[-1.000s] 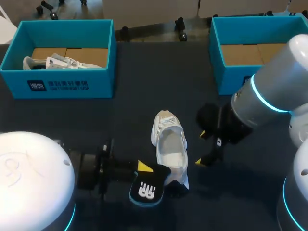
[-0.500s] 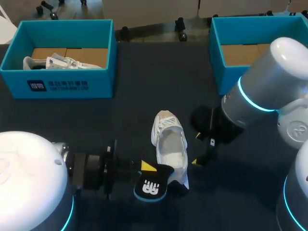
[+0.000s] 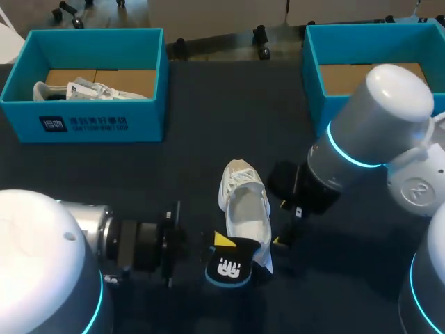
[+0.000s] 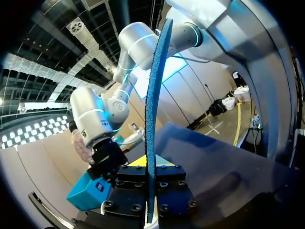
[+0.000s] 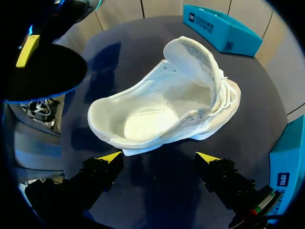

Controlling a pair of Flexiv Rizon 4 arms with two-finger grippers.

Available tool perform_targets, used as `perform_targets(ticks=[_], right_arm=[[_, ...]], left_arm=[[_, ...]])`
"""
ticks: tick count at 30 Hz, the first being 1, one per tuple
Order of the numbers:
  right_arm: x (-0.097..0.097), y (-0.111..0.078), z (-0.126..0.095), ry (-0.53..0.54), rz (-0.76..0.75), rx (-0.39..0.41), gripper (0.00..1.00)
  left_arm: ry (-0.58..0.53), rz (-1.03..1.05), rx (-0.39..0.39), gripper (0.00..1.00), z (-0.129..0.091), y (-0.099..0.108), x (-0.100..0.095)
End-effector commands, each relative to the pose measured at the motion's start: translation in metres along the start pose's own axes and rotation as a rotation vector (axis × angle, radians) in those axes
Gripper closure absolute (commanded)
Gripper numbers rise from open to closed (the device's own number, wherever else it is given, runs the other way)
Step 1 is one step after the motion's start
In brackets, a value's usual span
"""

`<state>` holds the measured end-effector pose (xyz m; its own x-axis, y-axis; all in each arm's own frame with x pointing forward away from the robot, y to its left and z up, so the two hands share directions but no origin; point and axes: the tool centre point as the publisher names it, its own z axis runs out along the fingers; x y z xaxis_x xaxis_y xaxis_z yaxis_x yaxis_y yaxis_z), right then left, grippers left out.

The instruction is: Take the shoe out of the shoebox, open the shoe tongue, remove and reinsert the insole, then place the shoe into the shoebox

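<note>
Lying upright near the middle of the table, toward its near edge, the shoe [image 3: 245,209] is seen with its tongue pulled forward and its inside bare. The insole [image 3: 228,264] is pinched edge-on by the left gripper [image 3: 224,250], at one end. The right gripper [image 3: 280,223] is held spread wide beside the shoe, gripping nothing. Unbraced, the shoe may be pushed away as the insole is fed in, or the insole buckled at the heel. The left shoebox [image 3: 90,122] and right shoebox [image 3: 327,104] are set at the far corners.

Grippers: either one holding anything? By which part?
Left gripper is shut on the insole, pinching one end; which end cannot be told. Right gripper is open beside the shoe, holding nothing.
</note>
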<state>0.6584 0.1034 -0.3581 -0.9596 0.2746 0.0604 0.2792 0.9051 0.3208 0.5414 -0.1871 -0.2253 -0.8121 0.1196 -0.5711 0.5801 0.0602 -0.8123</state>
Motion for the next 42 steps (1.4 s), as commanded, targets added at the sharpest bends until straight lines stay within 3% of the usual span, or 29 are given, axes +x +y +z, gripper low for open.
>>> perform_targets(ticks=[1,23,42], right_arm=[[-0.002,0.004,0.002,-0.001,0.003,0.02,0.0],[0.006,0.003,0.003,-0.029,-0.011,0.016,0.0],[0.006,0.003,0.003,-0.029,-0.011,0.016,0.0]], left_arm=[[0.002,-0.003,-0.002,1.0,0.005,0.005,-0.001],[0.002,-0.056,-0.001,1.0,0.018,0.017,-0.011],[0.045,-0.08,0.009,1.0,0.026,0.042,-0.02]])
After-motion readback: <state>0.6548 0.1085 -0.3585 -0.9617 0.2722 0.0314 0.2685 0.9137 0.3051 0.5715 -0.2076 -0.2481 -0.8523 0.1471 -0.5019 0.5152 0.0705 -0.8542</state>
